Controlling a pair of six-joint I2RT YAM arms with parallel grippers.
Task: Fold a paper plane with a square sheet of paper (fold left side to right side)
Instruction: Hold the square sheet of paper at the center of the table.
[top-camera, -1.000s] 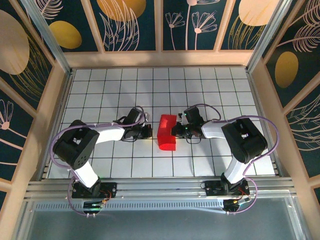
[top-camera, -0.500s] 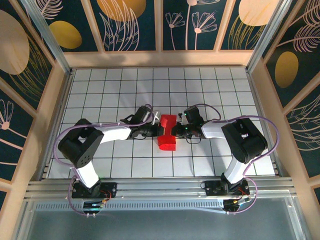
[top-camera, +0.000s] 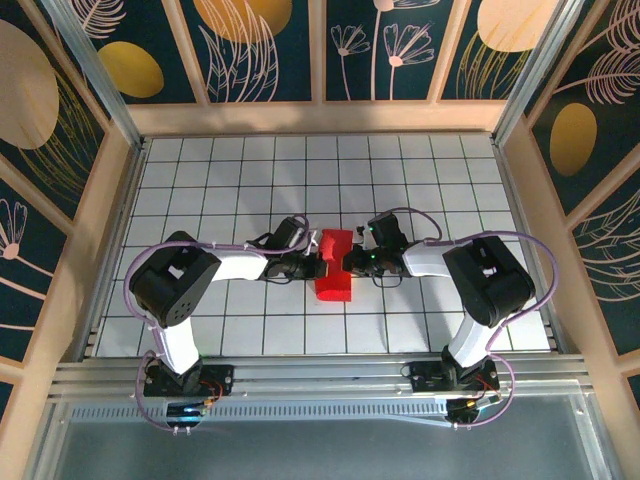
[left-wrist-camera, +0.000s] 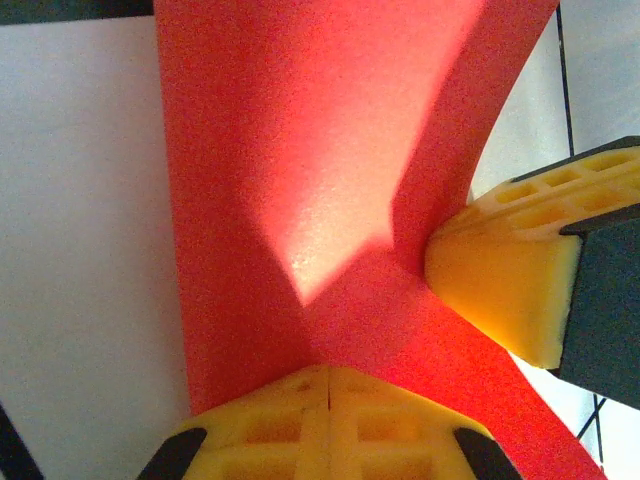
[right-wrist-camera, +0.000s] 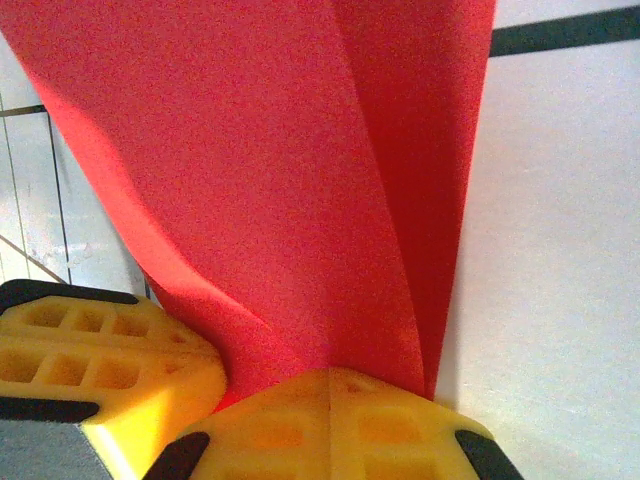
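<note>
paper (top-camera: 333, 265) pinched mid-fold
left gripper (top-camera: 312, 266) at 9 o'clock, right gripper (top-camera: 350, 262) at 3, both clamped on it; align edges before creasing.

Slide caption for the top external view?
The left claw and right claw pinch opposite sides of the bright red folded paper sheet on the white gridded table.

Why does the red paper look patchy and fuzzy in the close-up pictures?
Left wrist view: a bright patch on the red paper, shadow around it, texture grainy, probably from closeness. Right wrist view: unevenly lit, equally grainy. Top external view: even light, paper sharp-edged.
</note>
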